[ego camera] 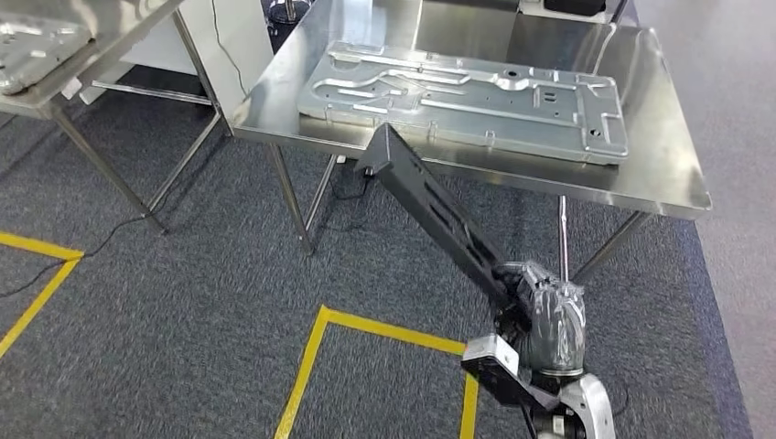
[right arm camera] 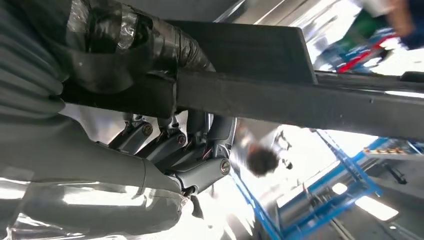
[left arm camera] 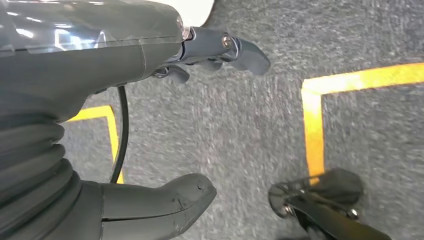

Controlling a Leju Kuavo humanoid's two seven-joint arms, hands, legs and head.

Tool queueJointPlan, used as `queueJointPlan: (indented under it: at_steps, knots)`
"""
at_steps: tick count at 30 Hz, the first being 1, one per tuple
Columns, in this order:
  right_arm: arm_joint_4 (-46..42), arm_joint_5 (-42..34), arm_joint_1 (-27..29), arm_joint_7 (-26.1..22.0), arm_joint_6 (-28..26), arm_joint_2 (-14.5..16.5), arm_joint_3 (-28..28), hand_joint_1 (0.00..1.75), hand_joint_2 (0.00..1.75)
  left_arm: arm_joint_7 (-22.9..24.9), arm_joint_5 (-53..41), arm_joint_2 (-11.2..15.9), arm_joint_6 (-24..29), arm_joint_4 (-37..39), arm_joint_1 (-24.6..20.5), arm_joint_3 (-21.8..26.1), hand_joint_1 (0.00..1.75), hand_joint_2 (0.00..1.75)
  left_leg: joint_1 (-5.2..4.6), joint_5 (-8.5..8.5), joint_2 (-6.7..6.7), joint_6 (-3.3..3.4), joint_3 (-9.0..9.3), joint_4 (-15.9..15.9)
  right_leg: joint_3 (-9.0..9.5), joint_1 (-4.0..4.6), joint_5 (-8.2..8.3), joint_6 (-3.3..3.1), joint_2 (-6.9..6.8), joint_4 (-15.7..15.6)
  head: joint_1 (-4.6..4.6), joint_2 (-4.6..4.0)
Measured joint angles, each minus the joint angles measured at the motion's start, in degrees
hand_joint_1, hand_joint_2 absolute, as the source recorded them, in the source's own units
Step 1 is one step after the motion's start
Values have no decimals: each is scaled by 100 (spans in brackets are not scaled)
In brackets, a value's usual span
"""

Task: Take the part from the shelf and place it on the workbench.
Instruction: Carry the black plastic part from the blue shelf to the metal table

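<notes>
A long black bracket part [ego camera: 430, 206] slants up from my right hand [ego camera: 547, 315], which grips its lower end low at the right. The part's far end reaches the front edge of the steel workbench [ego camera: 659, 174]; I cannot tell whether it touches. In the right wrist view the hand [right arm camera: 100, 150] wraps around the black part [right arm camera: 300, 100], thumb on one side and fingers on the other. My left hand [left arm camera: 75, 75] hangs over the carpet with its thumb [left arm camera: 165, 200] and fingers apart, holding nothing.
A large stamped metal plate [ego camera: 476, 96] covers much of the workbench, leaving bare steel at its right end. A second steel shelf table [ego camera: 55, 91] stands at the far left with a metal sheet on it. Yellow floor tape [ego camera: 311, 366] marks the grey carpet.
</notes>
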Motion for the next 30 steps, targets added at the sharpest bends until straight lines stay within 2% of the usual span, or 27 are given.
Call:
queueJointPlan:
  at_steps: [2,5,6,7,8,10,11,12,14,16,17,18,20,21,22,23,25,26,27,30]
  knots:
    - [106,563,-248,187,187,-180,-130,175,175,3,-20,30,7,57,-51,-9,0,175,35,3,-7,41,154,-106,-163,-15,-83,62,-10,340,0,0]
    - [322,1154,-569,351,402,-421,-190,175,175,16,-43,70,10,144,-138,-33,0,175,56,-72,-13,64,277,-146,-807,-85,-436,172,-19,1247,0,0]
    - [421,1310,-654,397,468,-504,-186,175,175,25,-49,78,10,177,-155,-45,0,175,60,-116,-20,55,324,-145,-968,-113,-474,200,-22,1371,1,0]
    - [527,1450,-733,440,523,-589,-179,175,175,35,-52,86,10,209,-166,-60,0,175,66,-164,-28,40,382,-144,-1041,-139,-403,222,-29,1318,0,0]
    - [619,1550,-810,477,556,-666,-173,175,175,44,-52,91,10,237,-174,-79,0,175,74,-217,-35,18,452,-143,-1022,-162,-209,234,-36,1084,1,0]
    - [790,1682,-972,521,601,-806,-160,175,175,59,-53,106,10,280,-185,-123,0,175,85,-326,-43,-43,584,-135,-869,-182,328,242,-56,401,0,0]
    - [876,1726,-1057,534,621,-867,-150,175,175,66,-53,118,10,297,-199,-143,0,175,86,-371,-45,-81,620,-132,-819,-167,491,217,-70,165,4,0]
    - [956,1754,-1123,540,638,-922,-139,175,175,72,-53,131,10,313,-216,-160,0,175,81,-411,-45,-122,635,-136,-801,-148,585,178,-78,42,7,0]
    - [1067,1775,-1214,550,657,-1002,-124,175,175,80,-54,149,10,339,-242,-177,0,175,76,-430,-45,-201,656,-110,-777,-118,568,68,-81,14,14,0]
    - [1129,1790,-1282,561,666,-1049,-115,175,175,83,-54,165,10,360,-256,-186,0,175,88,-400,-40,-250,556,168,-683,-125,539,-27,-72,-22,13,0]
    - [1158,1814,-1330,565,687,-1070,-108,175,175,87,-54,174,12,370,-267,-191,0,175,95,-432,-37,-267,399,446,-630,-126,509,-71,-70,-36,14,0]
    - [1194,1844,-1383,568,725,-1097,-98,175,175,93,-54,182,14,382,-278,-200,0,175,97,-527,-35,-279,175,803,-581,-121,472,-109,-71,-50,12,0]
    - [1294,1900,-1510,551,823,-1163,-66,175,175,109,-54,199,22,402,-288,-226,0,175,95,-841,-35,-291,-315,1470,-499,-94,394,-155,-61,-53,12,0]
    - [1357,1911,-1576,535,866,-1192,-46,175,175,117,-54,208,25,409,-288,-245,0,175,92,-929,-35,-286,-497,1642,-452,-77,353,-167,-53,-53,12,0]
    - [1425,1917,-1650,510,901,-1214,-23,175,175,125,-54,216,27,419,-287,-267,0,175,86,-895,-35,-267,-592,1634,-396,-57,310,-174,-42,-53,12,0]
    - [1497,1919,-1737,480,933,-1227,8,175,175,133,-54,225,27,430,-290,-289,0,175,73,-722,-35,-233,-588,1428,-331,-36,264,-178,-34,-53,12,0]
    - [1631,1919,-1950,424,995,-1237,102,175,175,149,-54,257,27,450,-301,-324,0,175,17,-147,-33,-108,-407,681,-200,0,167,-176,-24,-52,14,0]
    - [1694,1920,-2064,403,1033,-1238,164,175,175,156,-54,275,24,461,-313,-338,0,175,-14,46,-29,-57,-317,357,-156,8,128,-162,-14,-60,14,0]
    - [1750,1922,-2171,391,1072,-1237,231,175,175,160,-54,293,21,471,-325,-353,0,175,-41,164,-23,-16,-253,151,-130,7,98,-137,-8,-82,14,0]
    - [1889,1959,-2427,367,1190,-1238,439,175,175,177,-54,332,16,501,-345,-426,0,175,-47,203,-20,46,-115,-72,-77,-2,121,-33,-7,-68,12,0]
